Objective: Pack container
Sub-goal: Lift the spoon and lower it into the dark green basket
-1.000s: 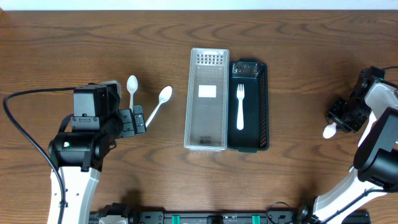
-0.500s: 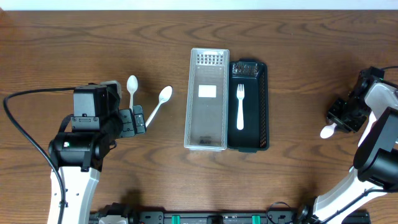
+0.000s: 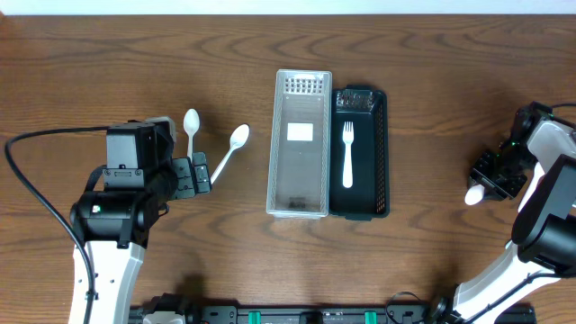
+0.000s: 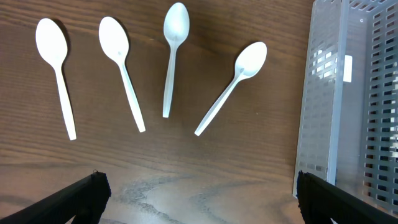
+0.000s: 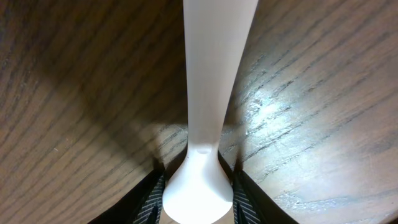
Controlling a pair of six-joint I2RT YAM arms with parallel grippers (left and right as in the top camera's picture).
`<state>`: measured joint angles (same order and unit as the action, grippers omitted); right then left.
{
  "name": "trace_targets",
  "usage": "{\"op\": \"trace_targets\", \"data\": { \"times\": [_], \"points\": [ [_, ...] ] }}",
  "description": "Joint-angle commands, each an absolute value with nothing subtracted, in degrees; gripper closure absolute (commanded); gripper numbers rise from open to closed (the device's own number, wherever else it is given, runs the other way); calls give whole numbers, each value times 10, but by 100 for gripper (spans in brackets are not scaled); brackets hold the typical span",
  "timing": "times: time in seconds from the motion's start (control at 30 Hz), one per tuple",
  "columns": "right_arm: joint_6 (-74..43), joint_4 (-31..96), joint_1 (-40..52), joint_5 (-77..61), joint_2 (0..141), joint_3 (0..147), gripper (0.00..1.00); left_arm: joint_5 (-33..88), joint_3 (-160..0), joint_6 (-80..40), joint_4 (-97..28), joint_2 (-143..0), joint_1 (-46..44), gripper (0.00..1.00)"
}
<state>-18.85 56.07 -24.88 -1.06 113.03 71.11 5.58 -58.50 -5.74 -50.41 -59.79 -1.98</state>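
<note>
A clear plastic container (image 3: 280, 144) stands at the table's middle, with a black tray (image 3: 382, 153) against its right side. A white fork (image 3: 347, 153) lies in the black tray. Several white spoons (image 4: 171, 59) lie fanned out on the wood left of the clear container (image 4: 323, 112); overhead, two of the spoons (image 3: 231, 148) show. My left gripper (image 4: 200, 190) hovers open just short of them, holding nothing. At the far right my right gripper (image 5: 198, 193) is shut on the broad end of a white plastic utensil (image 5: 211, 68), whose kind I cannot tell.
The white utensil's tip (image 3: 474, 192) pokes out left of the right gripper (image 3: 493, 173). A black cable (image 3: 27, 180) loops beside the left arm. Bare wood lies between the black tray and the right arm.
My right gripper has shifted slightly toward the front with the white utensil in it. The left arm has not moved.
</note>
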Motion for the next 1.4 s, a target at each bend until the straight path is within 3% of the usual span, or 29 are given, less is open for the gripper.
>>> {"op": "trace_targets", "data": {
  "times": [0.0, 0.13, 0.23, 0.37, 0.5, 0.8, 1.1, 1.37],
  "points": [
    [-197, 561, -247, -4, 1151, 696, 65, 49, -593, -48, -505, -599, -21, 2],
    [-197, 559, -247, -4, 1151, 696, 68, 49, -593, -48, -505, -599, -21, 2],
    [-197, 554, -247, -4, 1151, 696, 80, 49, -593, -48, -505, -599, -21, 2],
    [-197, 545, -247, -4, 1151, 696, 82, 49, -593, -48, -505, -599, -21, 2],
    [-197, 532, -247, -4, 1151, 696, 94, 49, -593, -48, -505, -599, -21, 2],
    [-187, 516, -222, -4, 1141, 721, 99, 49, -593, -48, -505, -599, -21, 2],
    [-171, 567, -98, -14, 1069, 825, 99, 49, -593, -48, -505, -599, -21, 2],
    [-202, 589, 96, -41, 1024, 888, 99, 49, -593, -48, -505, -599, -21, 2]
  ]
}}
